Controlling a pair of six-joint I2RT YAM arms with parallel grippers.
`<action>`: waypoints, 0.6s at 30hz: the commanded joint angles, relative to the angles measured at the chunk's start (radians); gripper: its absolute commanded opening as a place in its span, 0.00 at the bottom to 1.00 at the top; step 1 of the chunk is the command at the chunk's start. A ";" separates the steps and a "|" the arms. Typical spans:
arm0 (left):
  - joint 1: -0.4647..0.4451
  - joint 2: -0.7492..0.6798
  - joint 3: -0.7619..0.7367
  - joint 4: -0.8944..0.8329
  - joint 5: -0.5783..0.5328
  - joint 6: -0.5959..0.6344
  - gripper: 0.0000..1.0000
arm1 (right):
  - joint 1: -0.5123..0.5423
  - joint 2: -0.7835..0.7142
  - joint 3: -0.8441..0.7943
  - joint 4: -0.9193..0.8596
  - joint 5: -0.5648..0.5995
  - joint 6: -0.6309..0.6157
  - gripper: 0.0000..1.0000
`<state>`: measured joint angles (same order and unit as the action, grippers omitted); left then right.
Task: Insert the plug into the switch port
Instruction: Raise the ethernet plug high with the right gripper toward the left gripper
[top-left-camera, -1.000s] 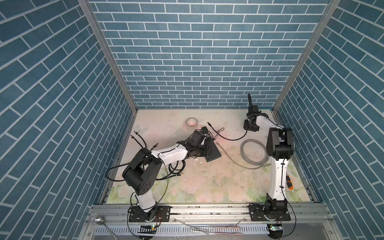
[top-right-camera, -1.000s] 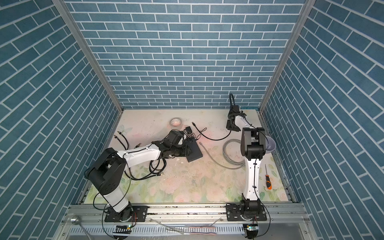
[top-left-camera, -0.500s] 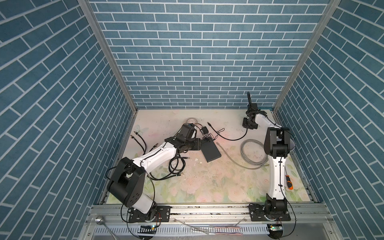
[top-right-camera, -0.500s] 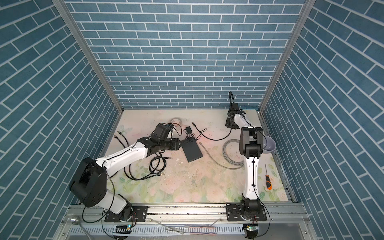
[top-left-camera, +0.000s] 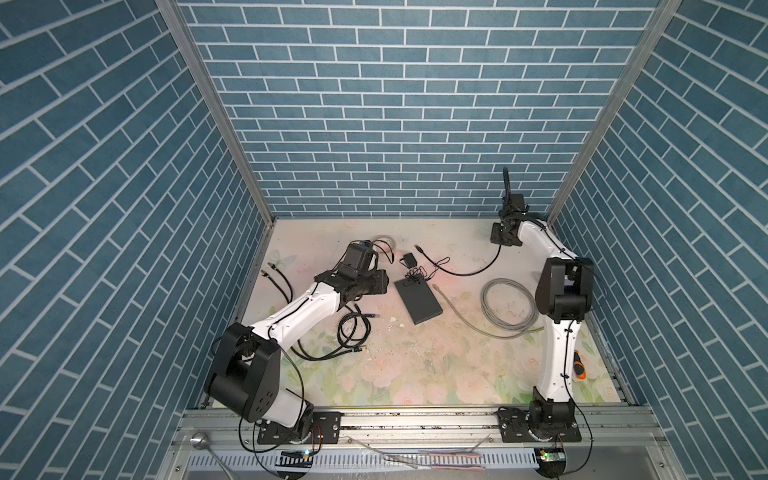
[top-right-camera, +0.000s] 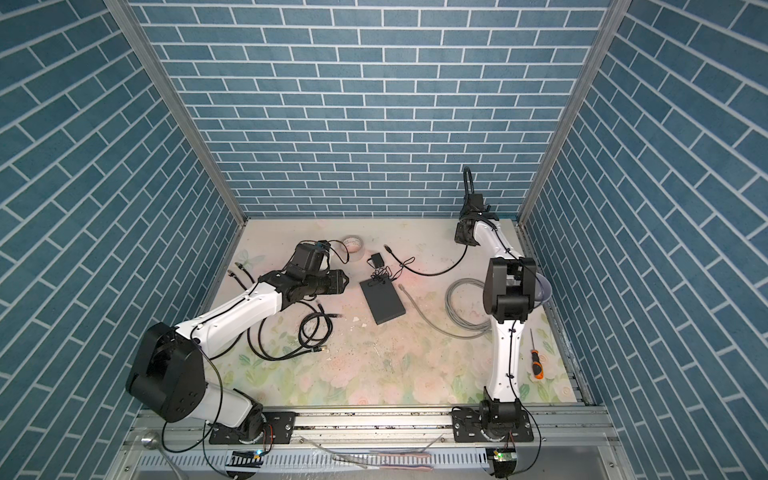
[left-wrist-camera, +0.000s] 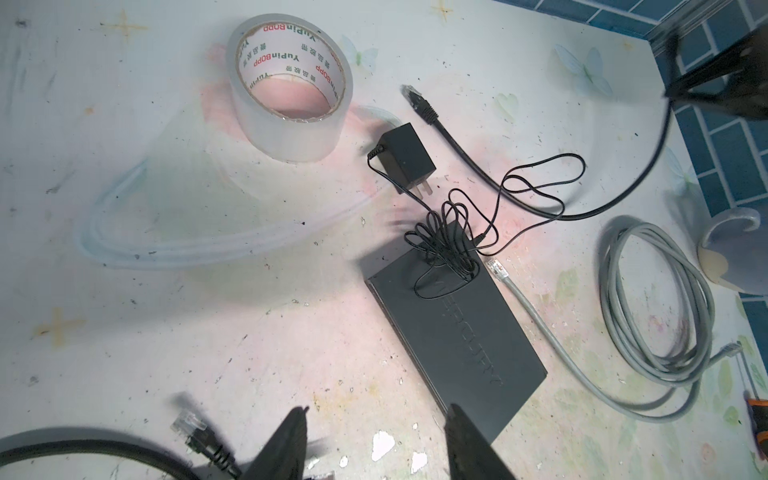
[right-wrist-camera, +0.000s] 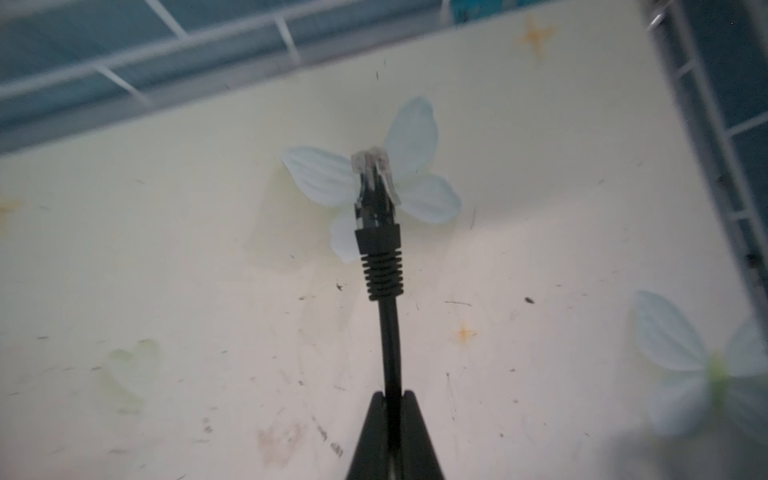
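Note:
The switch (top-left-camera: 417, 305) (top-right-camera: 382, 305) (left-wrist-camera: 457, 332), a flat black box, lies mid-table with a thin black wire bundle on its far end. My left gripper (top-left-camera: 384, 283) (left-wrist-camera: 376, 411) hovers open and empty just left of it; one fingertip (left-wrist-camera: 457, 415) overlaps the switch's near corner in the left wrist view. My right gripper (top-left-camera: 503, 242) (right-wrist-camera: 392, 395) is at the back right corner, shut on the black cable (right-wrist-camera: 390, 340) a little behind its plug (right-wrist-camera: 374, 183), which sticks out past the fingertips above the table.
A tape roll (left-wrist-camera: 291, 91) and a cube power adapter (left-wrist-camera: 405, 158) lie behind the switch. A grey cable coil (top-left-camera: 509, 305) is right of it, black cables (top-left-camera: 353, 328) left. A screwdriver (top-right-camera: 536, 361) lies at the right edge, in front of a grey cup (left-wrist-camera: 735, 249).
My left gripper has drawn back leftwards off the switch, which now lies flat. My right gripper has shut on the black cable at the back right corner.

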<state>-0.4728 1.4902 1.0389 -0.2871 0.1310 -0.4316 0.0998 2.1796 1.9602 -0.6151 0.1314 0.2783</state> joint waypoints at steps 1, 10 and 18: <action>0.011 -0.001 0.000 -0.014 -0.014 0.016 0.55 | 0.000 -0.185 -0.066 0.063 0.013 -0.042 0.02; 0.016 0.048 0.020 0.014 -0.015 0.007 0.55 | 0.035 -0.547 -0.291 0.183 -0.044 -0.056 0.02; 0.014 0.079 0.103 -0.001 0.008 0.034 0.55 | 0.053 -0.811 -0.442 0.271 -0.265 -0.031 0.02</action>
<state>-0.4629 1.5661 1.0969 -0.2798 0.1295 -0.4213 0.1444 1.4311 1.5555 -0.4046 -0.0120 0.2607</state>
